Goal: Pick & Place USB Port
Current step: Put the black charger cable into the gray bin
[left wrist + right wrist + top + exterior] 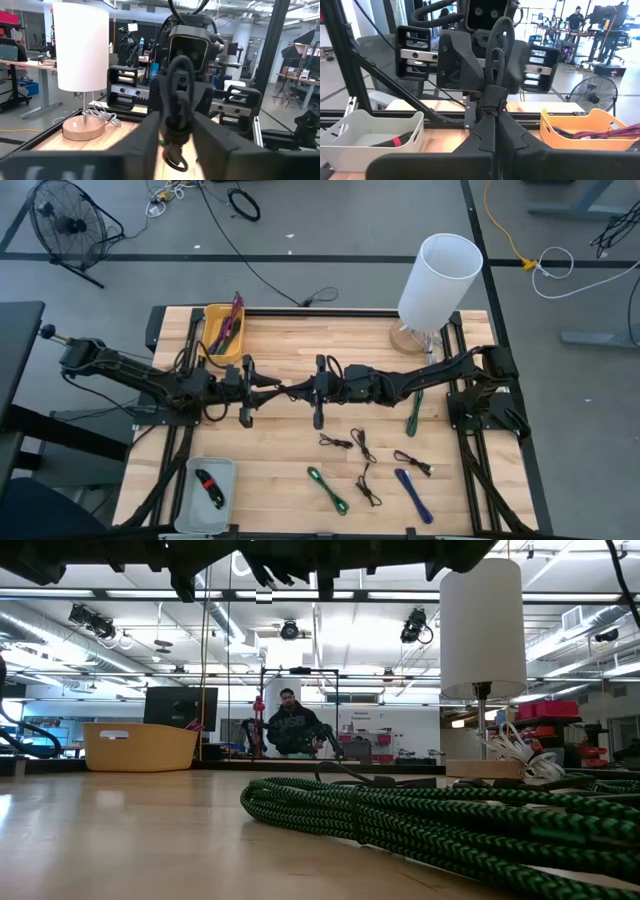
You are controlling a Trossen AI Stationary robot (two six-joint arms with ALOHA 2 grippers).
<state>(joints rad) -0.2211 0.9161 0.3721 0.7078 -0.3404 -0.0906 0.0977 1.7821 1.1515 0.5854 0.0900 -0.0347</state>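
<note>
A coiled black USB cable (293, 389) hangs in the air over the table's middle, between my two grippers, which face each other. My left gripper (276, 388) comes from the table's left and my right gripper (306, 390) from its right. The right is shut on the cable; the left is still closing on it. In the left wrist view the cable bundle (175, 127) sits between my left fingers, with the right gripper behind it. In the right wrist view the cable's bound middle (490, 96) stands above my right fingers, and a loop (496, 42) rises before the left gripper. My left gripper is closing on the black cable's bundle (176, 131) between its two fingers, coming level from the table's left. The cable is lifted clear, and a small loop (173, 161) hangs below the fingers. My right gripper pinches the cable at its bound middle (490, 107) between its two fingers, coming level from the table's right. The cable is clear of the table, and its loop stands upright above the fingers.
A yellow bin (214, 340) with maroon cables sits at the far left, a grey bin (222, 470) with a black-and-red cable at the near left. A white lamp (437, 280) stands far right. Green (413, 415), black (363, 446) and blue (413, 495) cables lie on the near right. A person (290, 725) sits in the room beyond.
</note>
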